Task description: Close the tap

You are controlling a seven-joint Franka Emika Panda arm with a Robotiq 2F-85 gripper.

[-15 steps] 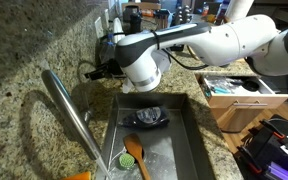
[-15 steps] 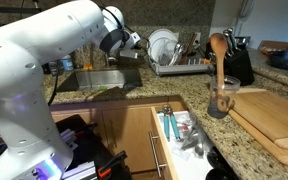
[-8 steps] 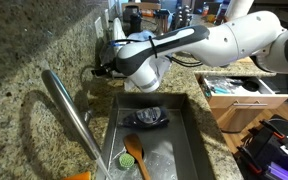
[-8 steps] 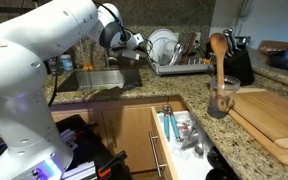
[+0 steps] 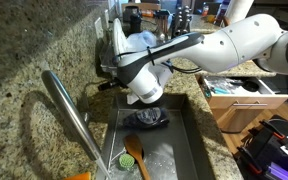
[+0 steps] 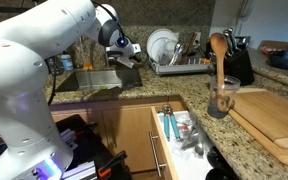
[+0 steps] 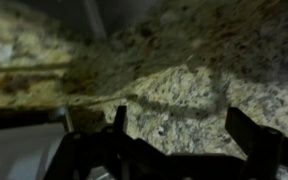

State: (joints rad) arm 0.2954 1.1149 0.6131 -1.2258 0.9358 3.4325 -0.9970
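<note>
The tap (image 5: 72,118) is a long brushed silver spout that runs slantwise along the left edge of the sink (image 5: 191,132). I cannot make out its thin lever. My gripper (image 5: 105,80) hangs at the far corner of the sink, above the granite counter and apart from the spout. It also shows in an exterior view (image 6: 127,52). In the wrist view my gripper (image 7: 184,125) is open with both dark fingers spread. Only blurred granite lies between them. The tap does not show in the wrist view.
The sink holds a dark cloth (image 5: 147,117), a wooden spoon (image 5: 136,150) and a green brush (image 5: 127,160). A steel dish rack (image 6: 180,64) with plates stands behind the sink. There are also an open drawer (image 6: 176,128), a jar with a wooden spoon (image 6: 220,92) and a cutting board (image 6: 274,115).
My wrist has swung down and to the right toward the sink's far corner. The gripper now sits lower, close to the counter. The tap has not moved.
</note>
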